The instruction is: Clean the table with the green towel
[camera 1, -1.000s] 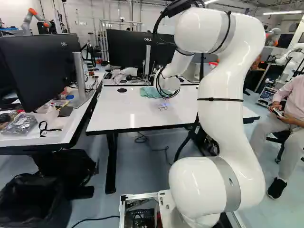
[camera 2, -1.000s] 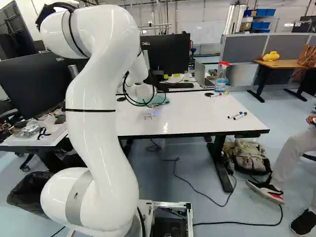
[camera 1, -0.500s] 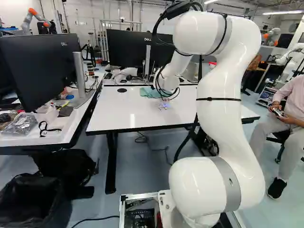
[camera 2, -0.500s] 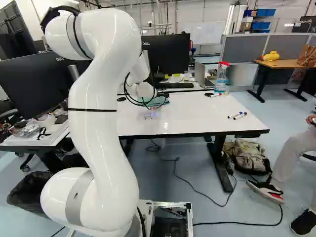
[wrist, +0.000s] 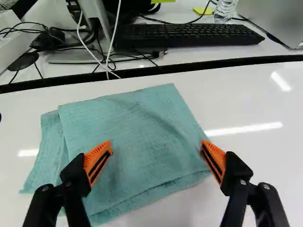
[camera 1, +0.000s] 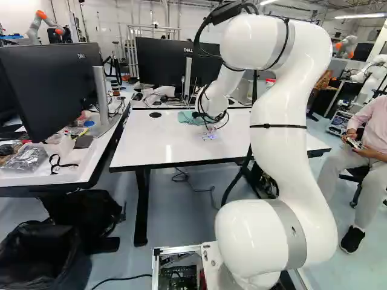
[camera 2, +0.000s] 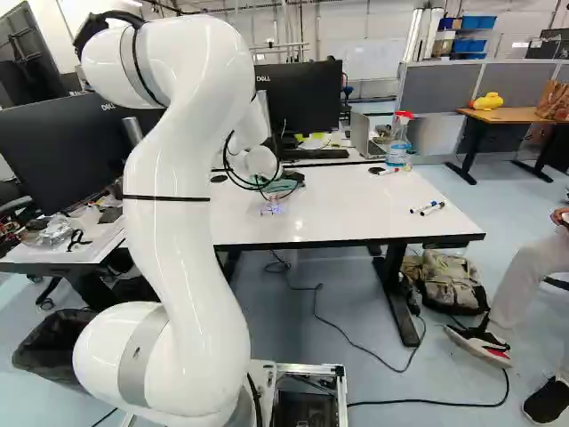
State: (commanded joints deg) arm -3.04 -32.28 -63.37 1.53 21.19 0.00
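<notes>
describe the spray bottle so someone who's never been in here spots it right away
Find the white table. In the right base view, look along its far edge, just right of the laptop. The bottle stands upright there, clear with a red spray head, while the marker near its foot lies flat.

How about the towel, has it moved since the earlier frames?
No, not visibly: in the left base view the towel keeps the same gap to the black disc.
</notes>
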